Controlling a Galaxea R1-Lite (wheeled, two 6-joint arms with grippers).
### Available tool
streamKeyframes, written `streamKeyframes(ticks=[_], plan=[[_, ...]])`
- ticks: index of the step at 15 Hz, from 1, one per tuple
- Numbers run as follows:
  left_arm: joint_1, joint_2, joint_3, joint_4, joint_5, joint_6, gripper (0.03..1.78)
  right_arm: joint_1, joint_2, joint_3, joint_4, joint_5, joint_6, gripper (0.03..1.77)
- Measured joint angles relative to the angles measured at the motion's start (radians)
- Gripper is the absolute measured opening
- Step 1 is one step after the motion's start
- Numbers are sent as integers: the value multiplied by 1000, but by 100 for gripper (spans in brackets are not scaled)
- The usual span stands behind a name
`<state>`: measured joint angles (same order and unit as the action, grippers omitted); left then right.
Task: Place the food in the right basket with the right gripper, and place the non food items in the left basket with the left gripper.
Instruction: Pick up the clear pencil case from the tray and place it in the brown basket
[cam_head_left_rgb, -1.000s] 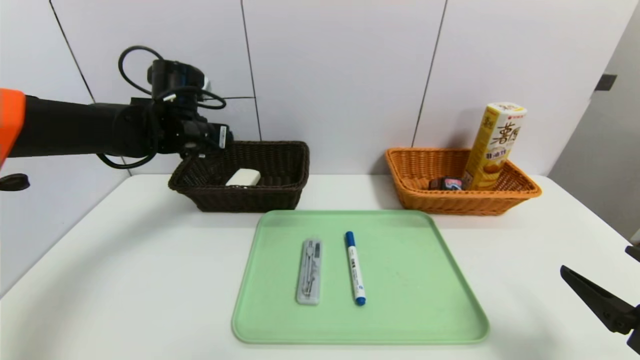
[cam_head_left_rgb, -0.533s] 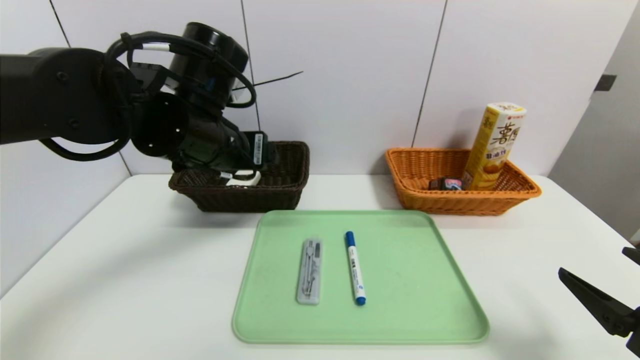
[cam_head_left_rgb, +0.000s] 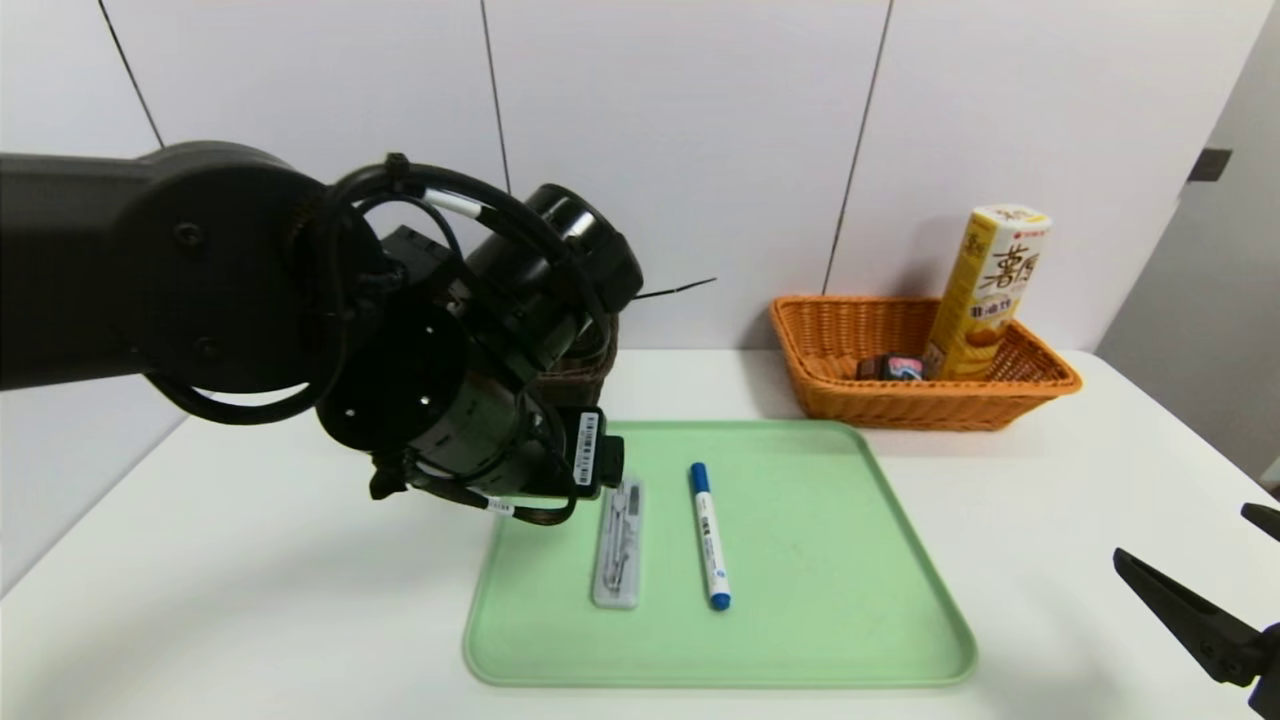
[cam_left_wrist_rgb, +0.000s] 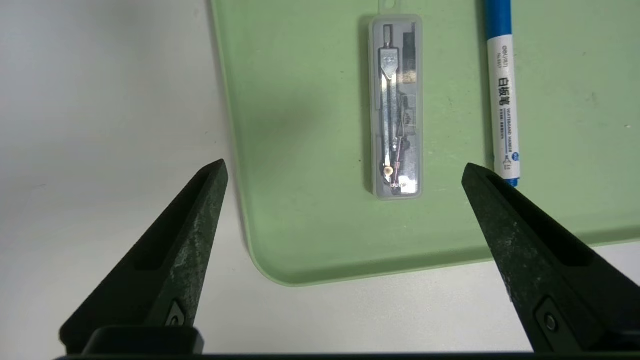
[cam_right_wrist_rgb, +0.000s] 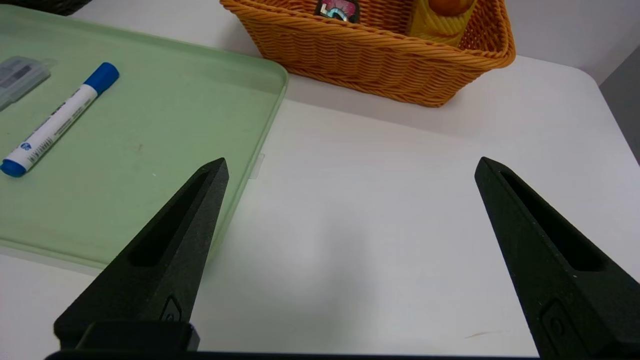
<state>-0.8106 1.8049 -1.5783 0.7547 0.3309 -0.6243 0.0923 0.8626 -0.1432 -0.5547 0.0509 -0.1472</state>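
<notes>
A: Your grey case (cam_left_wrist_rgb: 395, 107) lies on the green tray (cam_left_wrist_rgb: 300, 225), centre of the frame, marker (cam_left_wrist_rgb: 502, 100) just beside it.

B: The left pincer (cam_left_wrist_rgb: 345, 172) hangs above, wide open and empty.

A: Careful: descending off-centre, you may catch the marker too. The right pincer (cam_right_wrist_rgb: 350, 167) waits open, lower right.

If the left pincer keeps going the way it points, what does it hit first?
Probably the clear compass case on the green tray; the open left pincer points down at it, though depth is unclear.
</notes>
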Motion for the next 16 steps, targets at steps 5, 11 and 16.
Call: streamKeyframes(ticks=[5, 11, 16], plan=[[-9, 94, -25, -3, 0, -5, 168, 0, -1, 7, 0, -1, 0, 171], [-6, 185, -59, -9, 1, -16, 169, -1, 2, 1, 0, 0, 0, 171], [-3, 229, -60, -30, 1, -13, 169, -1, 5, 3, 0, 1, 0, 171]])
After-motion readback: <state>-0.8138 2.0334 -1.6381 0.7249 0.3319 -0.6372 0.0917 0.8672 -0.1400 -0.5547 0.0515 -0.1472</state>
